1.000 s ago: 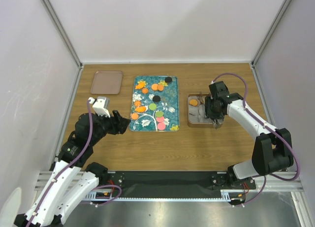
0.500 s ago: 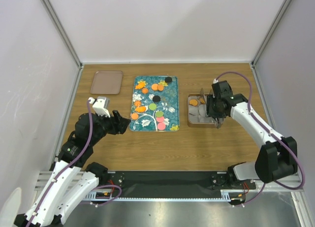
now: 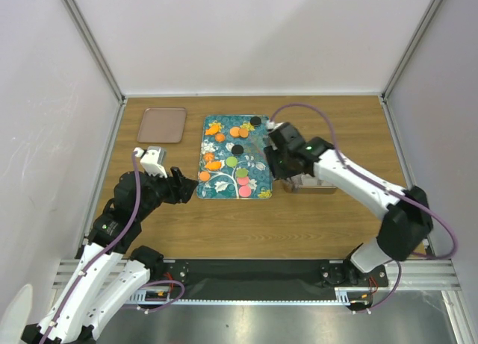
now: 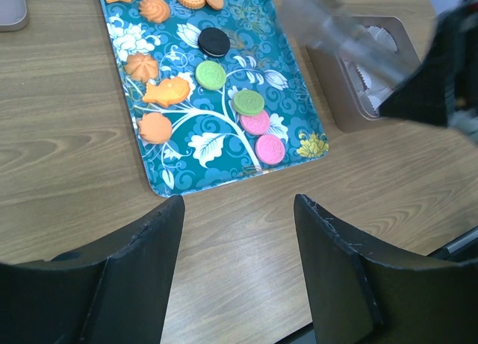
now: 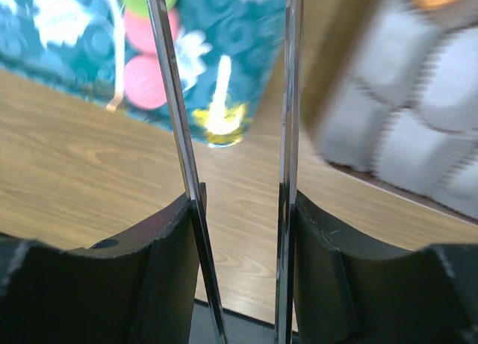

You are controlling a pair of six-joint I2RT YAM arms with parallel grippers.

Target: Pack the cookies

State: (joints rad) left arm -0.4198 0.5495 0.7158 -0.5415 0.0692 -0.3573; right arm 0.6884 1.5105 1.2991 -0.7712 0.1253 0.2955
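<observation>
Right claw (image 5: pixel 224 98) holds a pair of metal tongs near the pink cookies (image 5: pixel 140 83); they look light, stiff, probably crumbly, so I'd pinch gently across the edges.

"Where did the right gripper (image 3: pixel 277 163) go?"

"It left the brown box (image 3: pixel 318 186). It swung over to the right edge of the teal tray (image 3: pixel 222 186), near the pink cookies (image 3: pixel 244 186)."
</observation>
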